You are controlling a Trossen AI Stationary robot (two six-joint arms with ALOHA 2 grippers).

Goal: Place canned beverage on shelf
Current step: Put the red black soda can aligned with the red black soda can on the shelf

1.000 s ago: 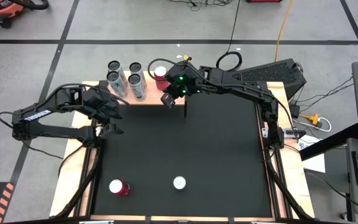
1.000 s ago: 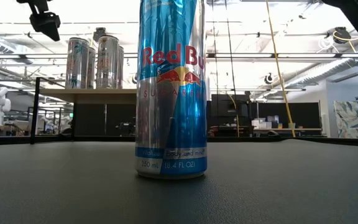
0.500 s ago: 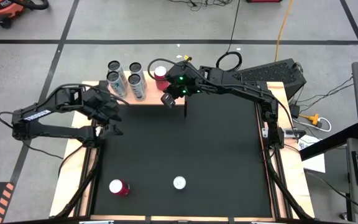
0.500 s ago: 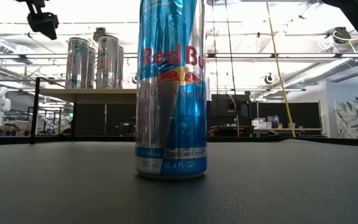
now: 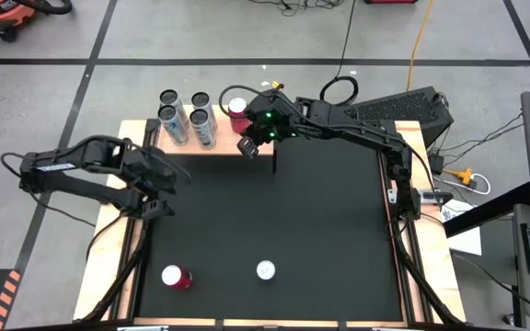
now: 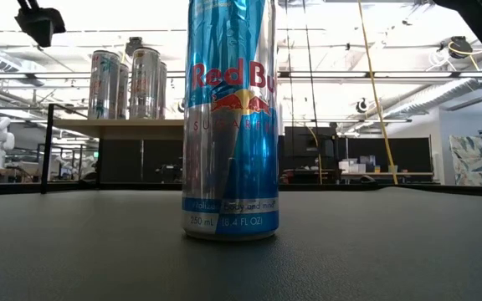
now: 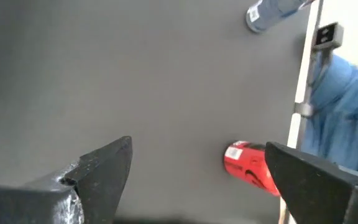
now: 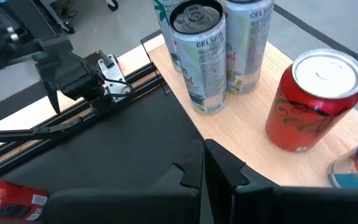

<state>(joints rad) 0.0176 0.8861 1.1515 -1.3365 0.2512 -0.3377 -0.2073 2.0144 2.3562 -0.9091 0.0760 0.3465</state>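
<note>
Left gripper (image 5: 166, 188) – over the left edge of the black surface (image 5: 320, 230), jaws spread wide, holding nothing.

Red can (image 5: 175, 277) – on the near left part of the surface, well apart from the left gripper; it stands upright.

Silver cans (image 5: 184, 117) – a cluster standing upright on the left part of the shelf (image 5: 221, 149), the light wooden platform at the far edge of the surface.

Blue and silver can (image 5: 265, 270) – upright on the near middle of the surface, right of the red can – it fills the low view.

Red can on shelf (image 5: 238, 113) – upright, to the right of the silver cluster.

Right gripper (image 5: 249, 147) – just beside the shelf's right end, near the red can on shelf, jaws clenched together, empty.
</note>
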